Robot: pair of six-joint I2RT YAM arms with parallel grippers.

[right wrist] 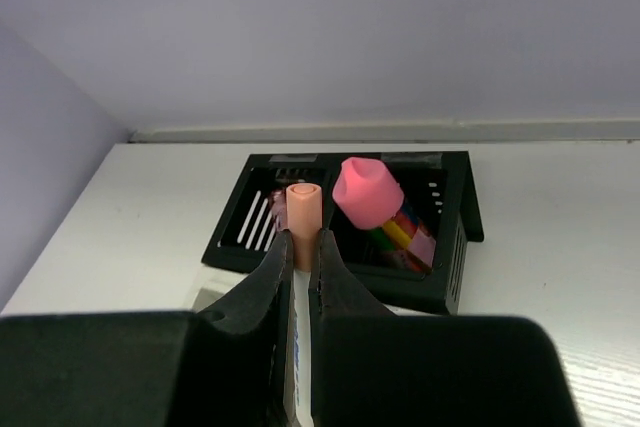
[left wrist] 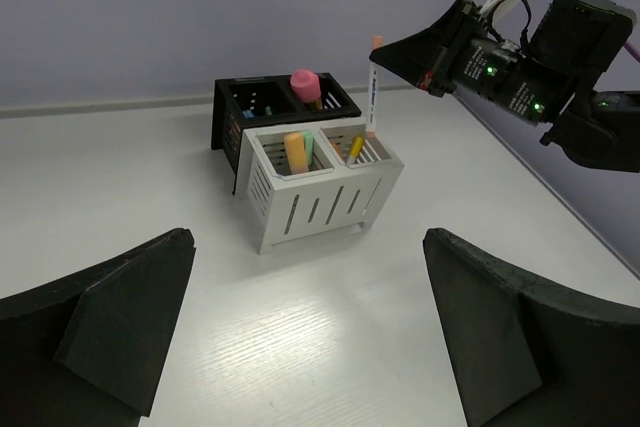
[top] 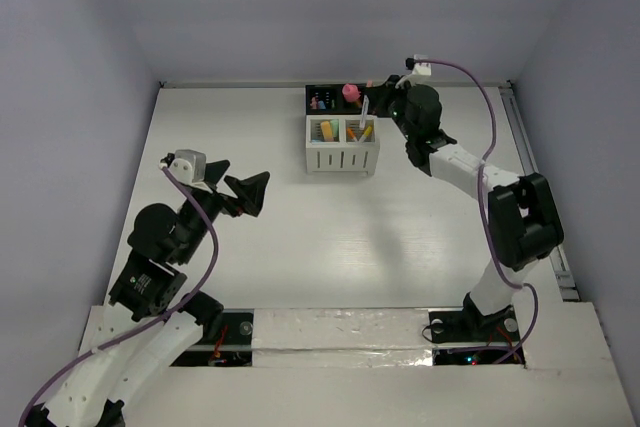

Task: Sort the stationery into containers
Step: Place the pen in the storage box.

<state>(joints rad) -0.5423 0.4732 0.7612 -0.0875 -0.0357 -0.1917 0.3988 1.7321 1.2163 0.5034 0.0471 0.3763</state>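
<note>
The containers stand at the table's far middle: two black compartments (top: 325, 99) behind two white slatted ones (top: 343, 155). My right gripper (top: 378, 97) is shut on a white stick with a peach cap (right wrist: 303, 209), held upright over the right white compartment (left wrist: 362, 150); whether its lower end touches is hidden. The thick pink marker (right wrist: 367, 192) stands in the right black compartment (right wrist: 440, 247). Orange and mint sticks (left wrist: 296, 150) stand in the left white compartment. My left gripper (top: 238, 192) is open and empty, well short of the organizer (left wrist: 320, 197).
Grey walls close in the table at the back and both sides. A rail (top: 530, 177) runs along the right edge. The right arm (top: 470, 172) reaches over the table's right half towards the organizer.
</note>
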